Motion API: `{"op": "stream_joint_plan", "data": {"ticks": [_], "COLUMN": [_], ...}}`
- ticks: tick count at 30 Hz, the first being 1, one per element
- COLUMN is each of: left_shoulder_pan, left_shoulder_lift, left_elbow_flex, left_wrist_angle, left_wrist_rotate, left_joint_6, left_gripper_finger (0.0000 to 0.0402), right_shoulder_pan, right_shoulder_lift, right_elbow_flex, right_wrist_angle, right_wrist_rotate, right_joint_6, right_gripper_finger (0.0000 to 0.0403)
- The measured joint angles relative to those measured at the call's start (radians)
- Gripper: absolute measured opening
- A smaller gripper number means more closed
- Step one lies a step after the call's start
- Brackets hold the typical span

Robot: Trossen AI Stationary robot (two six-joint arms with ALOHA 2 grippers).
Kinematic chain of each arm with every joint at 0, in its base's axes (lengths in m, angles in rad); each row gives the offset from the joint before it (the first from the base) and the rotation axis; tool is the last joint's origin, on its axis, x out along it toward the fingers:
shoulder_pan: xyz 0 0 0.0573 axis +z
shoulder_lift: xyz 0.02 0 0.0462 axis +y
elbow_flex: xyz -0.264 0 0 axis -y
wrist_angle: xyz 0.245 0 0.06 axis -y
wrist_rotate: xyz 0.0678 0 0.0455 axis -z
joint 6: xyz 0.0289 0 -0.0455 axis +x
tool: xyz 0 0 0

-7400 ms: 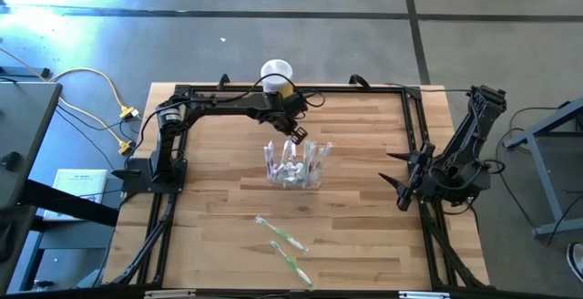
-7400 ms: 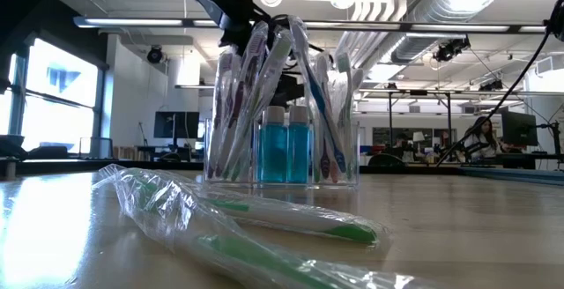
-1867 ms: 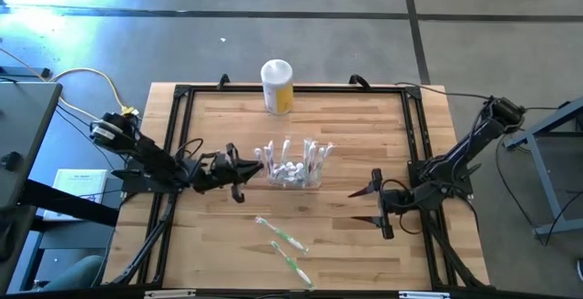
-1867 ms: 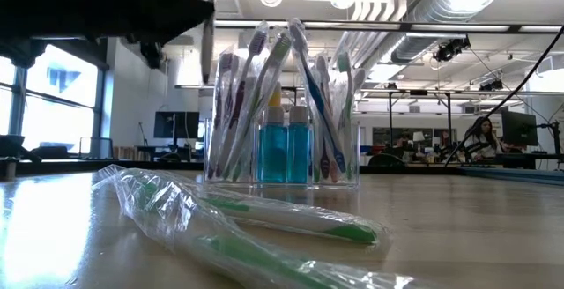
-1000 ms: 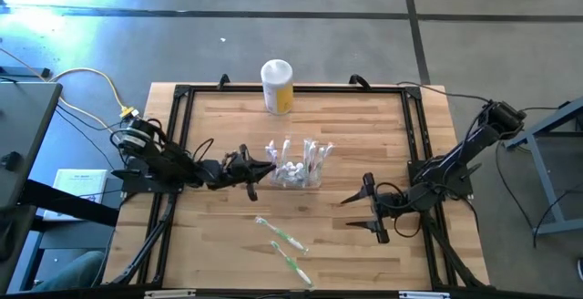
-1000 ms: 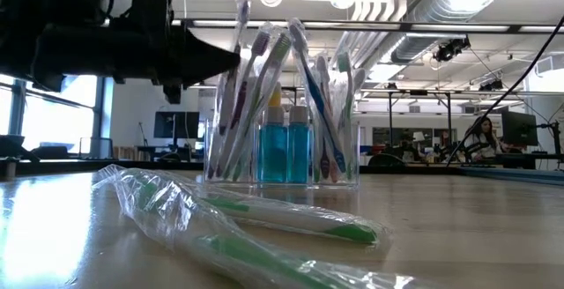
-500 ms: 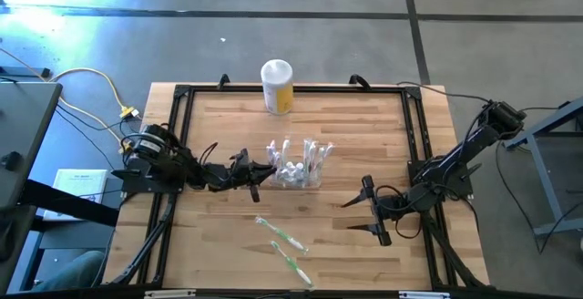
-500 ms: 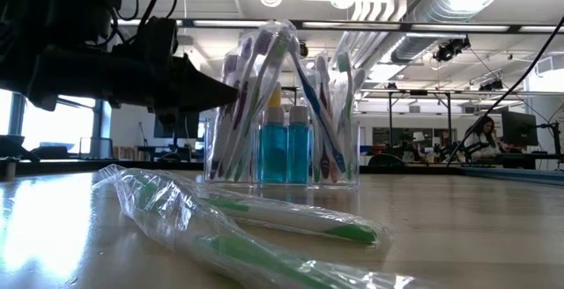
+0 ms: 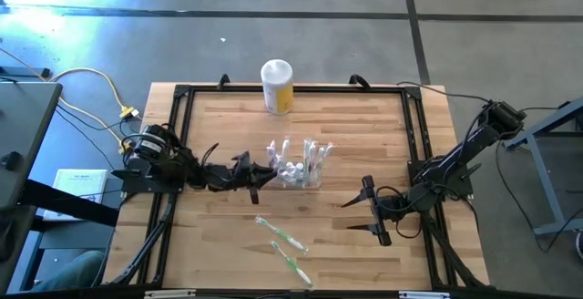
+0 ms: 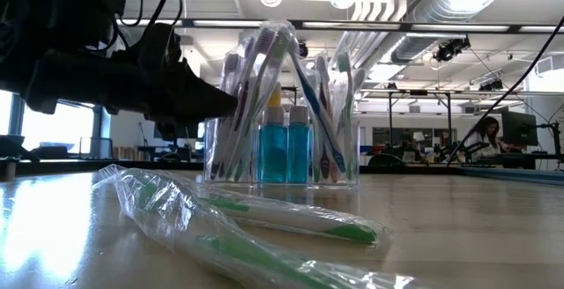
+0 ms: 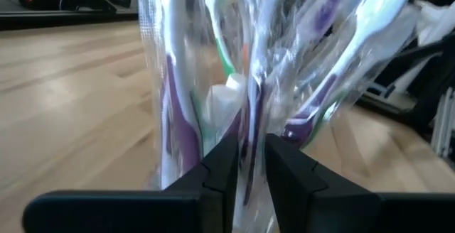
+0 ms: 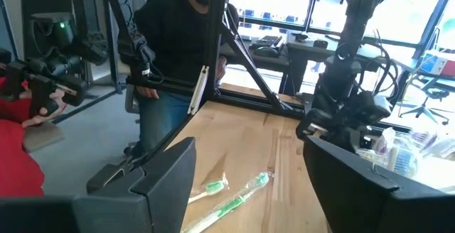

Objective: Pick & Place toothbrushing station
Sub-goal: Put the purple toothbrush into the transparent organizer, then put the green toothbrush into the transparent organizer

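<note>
The toothbrushing station (image 9: 299, 164), a clear holder packed with wrapped toothbrushes and two blue bottles (image 10: 286, 152), stands on its base at the table's middle. My left gripper (image 9: 271, 173) lies level at the station's left side (image 10: 231, 104). In the left wrist view its fingers (image 11: 252, 172) stand a narrow gap apart, with a see-through wrapped brush (image 11: 250, 130) of the station between them. My right gripper (image 9: 346, 216) hovers open to the station's right, nearer the front, with nothing between its fingers (image 12: 249, 183). My left gripper reaches level from the table's left, one finger (image 11: 222, 163) on either side of the upright wrapped brush in the station. The brush rests in the holder among the others. Whether the fingers still touch its wrapper cannot be told.
Two wrapped green toothbrushes (image 9: 282, 242) lie loose on the wood near the front edge (image 10: 247, 227). A yellow canister with a white lid (image 9: 277, 87) stands at the far edge. A black frame (image 9: 182, 94) rims the table. A person (image 12: 181, 41) stands beyond the table.
My left gripper has turned level beside the station. The wrapped brush it carried, which stood with its head above the others a second ago, now stands down in the holder among them. The right arm has moved lower.
</note>
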Motion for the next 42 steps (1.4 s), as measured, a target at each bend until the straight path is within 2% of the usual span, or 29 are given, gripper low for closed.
{"op": "stream_joint_plan", "data": {"ticks": [8,14,31,42], "left_shoulder_pan": [0.0,-0.001,-0.01,-0.101], "left_shoulder_lift": [0.0,0.0,-0.001,-0.021], "left_elbow_flex": [0.0,0.0,0.0,-0.001], "left_wrist_angle": [0.002,0.002,0.003,0.01], "left_wrist_rotate": [-0.035,-0.026,-0.034,-0.198], "left_joint_6": [0.009,0.083,0.32,0.461], "left_gripper_finger": [0.0129,0.017,0.0175,0.0175], "right_shoulder_pan": [0.0,0.0,0.0,0.0], "right_shoulder_lift": [0.0,0.0,0.0,0.0], "right_elbow_flex": [0.0,0.0,0.0,0.0], "right_wrist_angle": [0.003,0.003,0.003,0.003], "right_wrist_rotate": [0.0,0.0,0.0,0.0], "right_joint_6": [-0.004,0.014,0.023,0.023], "right_gripper_finger": [0.0254,0.0254,0.0254,0.0254]}}
